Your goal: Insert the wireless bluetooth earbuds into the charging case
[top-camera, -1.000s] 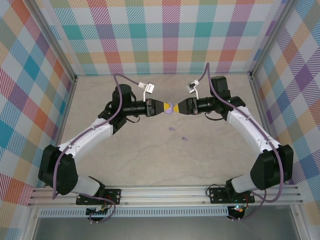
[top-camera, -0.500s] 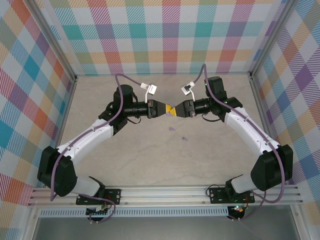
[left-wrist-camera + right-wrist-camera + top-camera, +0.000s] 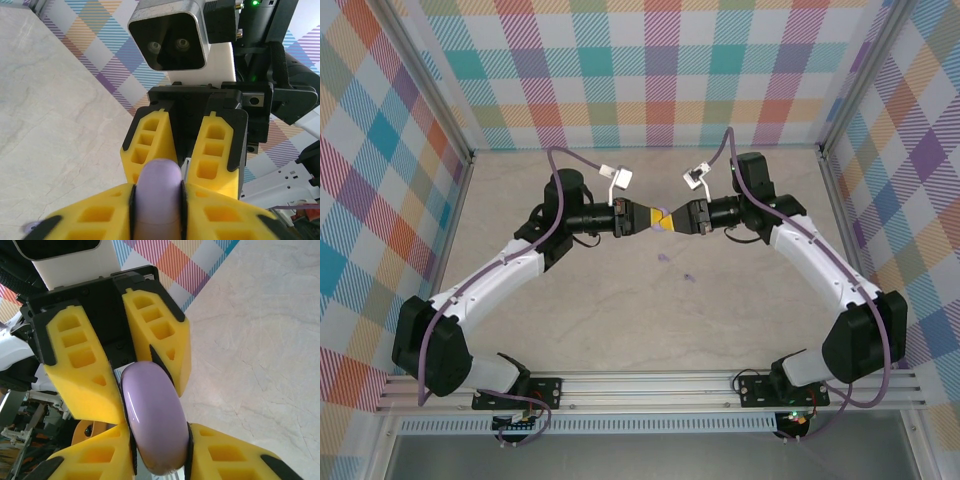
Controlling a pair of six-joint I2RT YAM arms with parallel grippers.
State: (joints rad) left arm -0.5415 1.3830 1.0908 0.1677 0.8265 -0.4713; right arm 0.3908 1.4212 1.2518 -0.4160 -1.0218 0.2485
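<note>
A lilac charging case [image 3: 152, 415] is held on edge in mid-air. It is pinched from opposite sides by the left gripper [image 3: 650, 217] and the right gripper [image 3: 671, 220], both closed narrowly on it, tip to tip. Two lilac earbuds [image 3: 663, 258] are seen loose on the table [image 3: 620, 320], below the grippers and slightly toward the right arm. Their long axis cannot be told.

Overhead plus two wrist close-ups.
You look down from above and behind; the wrist views face each other, very near, sharing the lilac case [image 3: 159, 200].
</note>
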